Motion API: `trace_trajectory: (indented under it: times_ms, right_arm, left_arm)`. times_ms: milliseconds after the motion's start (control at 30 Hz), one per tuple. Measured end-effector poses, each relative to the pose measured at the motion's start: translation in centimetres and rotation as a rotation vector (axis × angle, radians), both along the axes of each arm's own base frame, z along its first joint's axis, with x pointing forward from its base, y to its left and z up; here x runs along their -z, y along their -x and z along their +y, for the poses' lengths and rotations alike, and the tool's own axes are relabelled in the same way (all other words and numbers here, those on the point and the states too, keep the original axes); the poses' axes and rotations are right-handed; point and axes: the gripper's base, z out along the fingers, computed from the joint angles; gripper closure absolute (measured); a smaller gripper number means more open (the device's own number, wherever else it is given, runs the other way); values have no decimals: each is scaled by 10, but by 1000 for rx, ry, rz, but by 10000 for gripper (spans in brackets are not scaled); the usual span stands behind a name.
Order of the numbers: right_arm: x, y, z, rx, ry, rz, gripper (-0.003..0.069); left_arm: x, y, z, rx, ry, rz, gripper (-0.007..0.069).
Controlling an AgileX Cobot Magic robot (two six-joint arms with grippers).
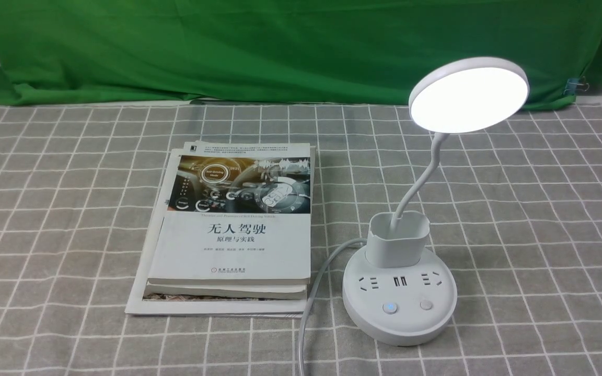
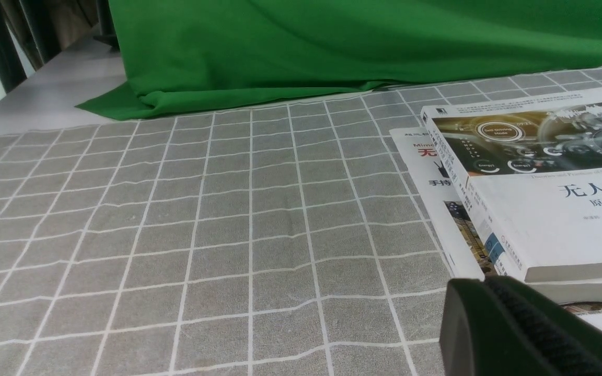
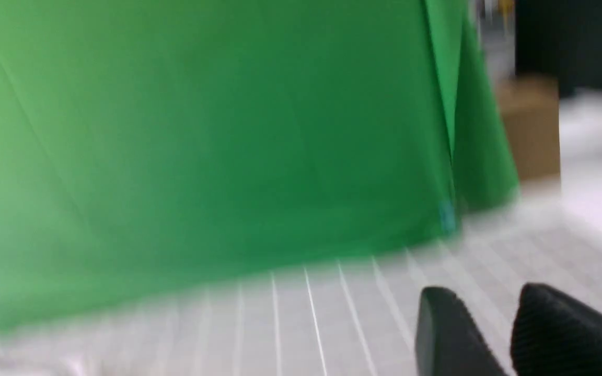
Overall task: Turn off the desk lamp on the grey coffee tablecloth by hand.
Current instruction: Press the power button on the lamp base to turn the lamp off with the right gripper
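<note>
One grey coffee tablecloth [image 1: 541,209], gridded in thin white lines, covers the work surface, with a plain green cloth [image 1: 228,47] hung behind it. A stack of books [image 1: 233,235] lies mid-cloth. The desk lamp [image 1: 411,261] stands upright just beside the stack, on the robot's right. Its disc head [image 1: 468,96] glows, so the lamp is on and the task is not yet done. The round base [image 1: 400,329] carries sockets and two buttons on its near side: the left button [image 1: 390,307] shows a blue light and the right button [image 1: 426,304] shows none. Judgement: the lit one is the likelier switch, though no marking confirms it. The right gripper [image 3: 489,313], seen only in a blurred wrist view, has its fingers spread with nothing between them. The left gripper [image 2: 515,324] shows as a black mass near the books; whether its jaws are apart cannot be told. Recommendation: bring the right arm in from the near side, clear of neck and head. Press straight down with one fingertip and light force, since the base may slide. Confirm by the head going dark.
</note>
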Motion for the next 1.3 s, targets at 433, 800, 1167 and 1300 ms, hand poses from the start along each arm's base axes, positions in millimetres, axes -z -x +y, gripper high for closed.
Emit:
trace_trajectory:
  times_ms: [433, 800, 1167, 1300]
  right_arm:
    - [66, -69, 6, -19, -191, 632, 442]
    - [86, -112, 68, -474, -12, 809, 605]
    - [90, -158, 146, -629, 305, 964, 634]
    - [93, -165, 156, -622, 317, 981, 634]
  left_arm:
    - [0, 0, 0, 0, 0, 0, 624]
    - [0, 0, 0, 0, 0, 0, 624]
    - [0, 0, 0, 0, 0, 0, 624]
    - [0, 0, 0, 0, 0, 0, 624]
